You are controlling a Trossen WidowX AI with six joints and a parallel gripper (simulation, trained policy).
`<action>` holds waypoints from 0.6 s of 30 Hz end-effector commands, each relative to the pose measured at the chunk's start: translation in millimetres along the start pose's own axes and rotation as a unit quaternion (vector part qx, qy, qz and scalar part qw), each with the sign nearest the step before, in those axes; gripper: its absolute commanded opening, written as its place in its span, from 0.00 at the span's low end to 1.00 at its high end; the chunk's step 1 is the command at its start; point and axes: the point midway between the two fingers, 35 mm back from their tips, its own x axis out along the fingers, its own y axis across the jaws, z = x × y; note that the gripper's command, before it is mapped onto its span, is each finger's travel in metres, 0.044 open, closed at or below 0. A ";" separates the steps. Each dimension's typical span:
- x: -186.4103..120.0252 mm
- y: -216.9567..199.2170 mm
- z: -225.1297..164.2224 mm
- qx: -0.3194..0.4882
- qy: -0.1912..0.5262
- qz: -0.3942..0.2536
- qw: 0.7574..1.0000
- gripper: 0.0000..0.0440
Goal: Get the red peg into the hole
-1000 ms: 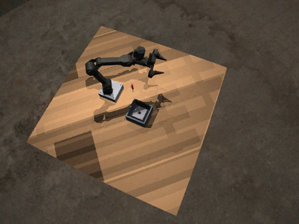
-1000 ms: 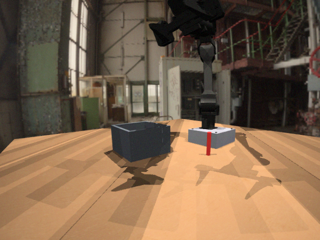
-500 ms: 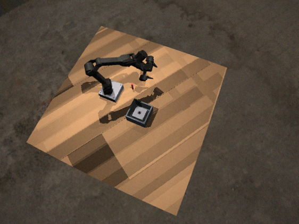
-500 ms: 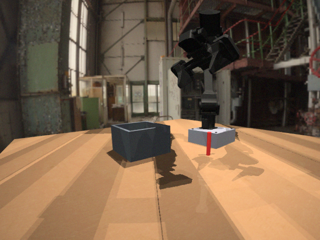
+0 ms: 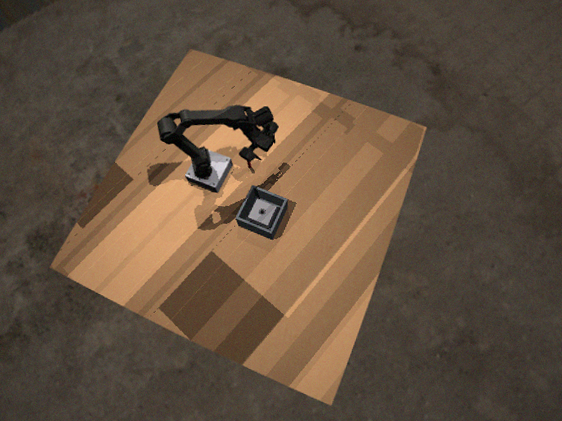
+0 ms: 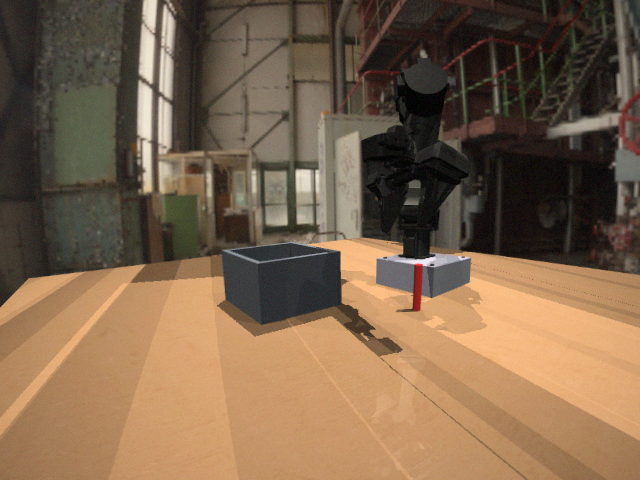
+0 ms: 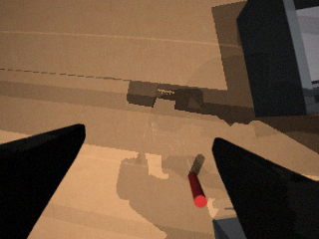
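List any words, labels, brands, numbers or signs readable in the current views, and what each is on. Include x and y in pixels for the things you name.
None can be read.
Pale panel behind the arm (image 6: 348,186): faint marks, too blurred to read.
Red peg (image 6: 417,287) (image 7: 197,189), box (image 5: 275,225) (image 6: 281,284) (image 7: 271,65) and arm base (image 5: 227,163) (image 6: 449,279): no lettering visible.

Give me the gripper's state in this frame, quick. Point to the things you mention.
Gripper (image 5: 254,158) (image 6: 408,219) (image 7: 151,137): jaws wide open, nothing between them; the red peg (image 5: 249,164) (image 6: 417,287) (image 7: 196,188) stands ungrasped on the table (image 5: 317,264) (image 6: 289,403) (image 7: 120,50).
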 end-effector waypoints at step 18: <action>42.9 -69.0 -65.4 0.164 0.095 -0.150 0.970 0.99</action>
